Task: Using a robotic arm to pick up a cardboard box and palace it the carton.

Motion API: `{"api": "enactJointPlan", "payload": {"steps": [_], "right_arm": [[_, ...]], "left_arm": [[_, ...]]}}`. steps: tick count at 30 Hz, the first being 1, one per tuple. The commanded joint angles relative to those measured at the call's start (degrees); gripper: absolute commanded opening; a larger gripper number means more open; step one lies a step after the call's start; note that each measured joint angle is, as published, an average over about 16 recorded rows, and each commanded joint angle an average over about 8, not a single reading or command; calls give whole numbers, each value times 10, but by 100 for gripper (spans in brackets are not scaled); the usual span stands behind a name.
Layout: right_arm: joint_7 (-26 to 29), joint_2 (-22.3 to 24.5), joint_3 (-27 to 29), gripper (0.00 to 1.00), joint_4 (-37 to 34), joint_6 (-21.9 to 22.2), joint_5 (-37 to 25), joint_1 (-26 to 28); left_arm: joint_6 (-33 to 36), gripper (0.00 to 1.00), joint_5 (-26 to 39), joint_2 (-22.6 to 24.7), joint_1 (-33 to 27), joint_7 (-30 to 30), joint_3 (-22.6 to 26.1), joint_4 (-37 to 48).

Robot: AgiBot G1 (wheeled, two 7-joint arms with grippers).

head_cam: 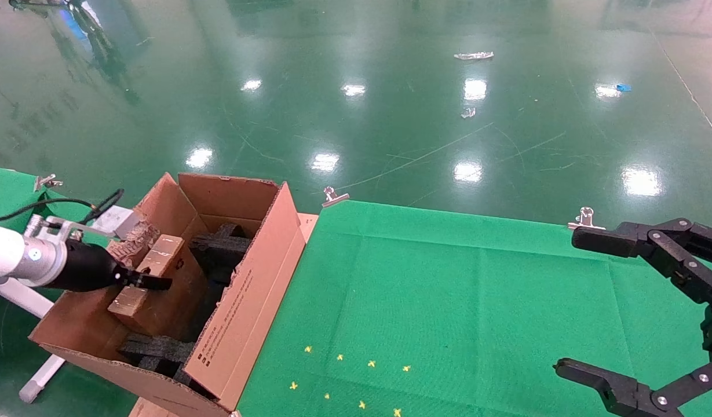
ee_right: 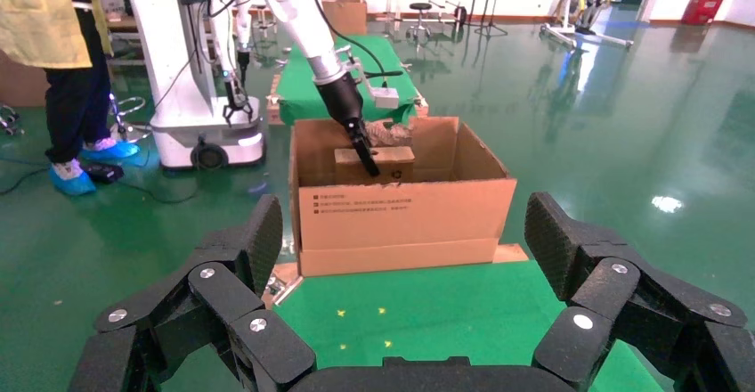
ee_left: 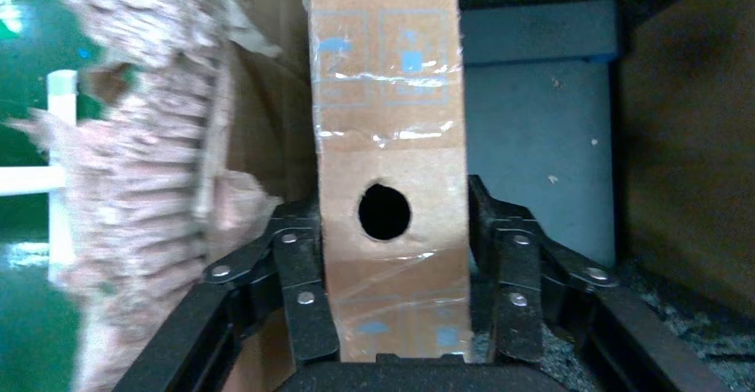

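Observation:
The small taped cardboard box is inside the large open carton, close to its left wall with the torn edge. My left gripper, on the white-sleeved arm, is shut on the box. In the left wrist view both fingers press the broad sides of the box, which has a round hole, and black foam lies below. I cannot tell whether the box rests on the foam. My right gripper is open and empty over the green table, far right.
The carton stands on a wooden platform against the left edge of the green table. Black foam pieces line its inside. Metal clips hold the cloth at the far edge. A person and another robot base stand beyond the carton.

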Motion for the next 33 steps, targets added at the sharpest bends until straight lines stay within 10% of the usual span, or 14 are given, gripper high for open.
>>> {"api": "enactJointPlan", "payload": {"steps": [1,33], "right_arm": [[0,0,0,100,0,0,0,0],[0,0,-1,100,0,0,1,0]], "left_arm": [[2,100,0,1,-5,4,-1,5],[82,100,27,-38,-232,62,0,-52]]}}
